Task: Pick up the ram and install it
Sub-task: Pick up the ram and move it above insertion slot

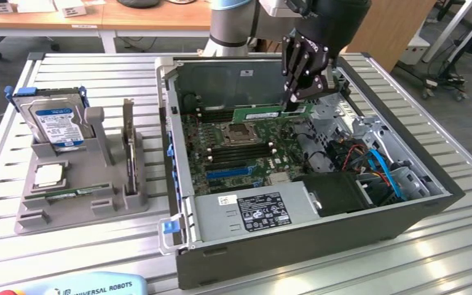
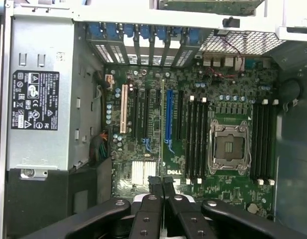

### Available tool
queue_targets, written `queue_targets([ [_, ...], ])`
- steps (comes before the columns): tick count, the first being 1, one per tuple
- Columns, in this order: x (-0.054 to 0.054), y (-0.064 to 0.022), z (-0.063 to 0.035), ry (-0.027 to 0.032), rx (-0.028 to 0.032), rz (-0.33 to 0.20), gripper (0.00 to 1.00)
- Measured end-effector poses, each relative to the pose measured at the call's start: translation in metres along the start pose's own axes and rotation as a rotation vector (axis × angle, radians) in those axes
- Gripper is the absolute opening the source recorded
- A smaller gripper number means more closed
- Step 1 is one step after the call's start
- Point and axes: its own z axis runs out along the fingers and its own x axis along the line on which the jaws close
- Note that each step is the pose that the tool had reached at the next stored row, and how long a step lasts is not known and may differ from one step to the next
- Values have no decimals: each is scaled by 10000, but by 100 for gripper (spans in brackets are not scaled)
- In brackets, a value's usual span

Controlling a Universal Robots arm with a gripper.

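The ram [image 1: 260,114], a long green stick, hangs level above the motherboard [image 1: 236,157] inside the open computer case [image 1: 302,246]. My gripper [image 1: 292,106] is shut on it a little off its middle, near the case's back wall. In the wrist view the gripper [image 2: 161,181] shows its two black fingers pressed close together over the board. Black memory slots [image 2: 195,139] run beside the empty CPU socket [image 2: 228,147], with more slots [image 2: 262,142] on its other side. A second green stick [image 1: 66,195] lies in the grey fixture [image 1: 80,212] at the exterior view's left.
The fixture also carries a blue-labelled hard drive [image 1: 56,123] and a square CPU chip [image 1: 49,175]. Inside the case sit the grey power supply [image 1: 257,212], blue cables [image 1: 388,169] and drive cages. A teach pendant [image 1: 80,286] lies at the table's front edge.
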Motion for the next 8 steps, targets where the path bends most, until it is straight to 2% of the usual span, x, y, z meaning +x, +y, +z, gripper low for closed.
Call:
queue_targets([
  [8, -159, -5, 27, 0, 2, 35, 12],
])
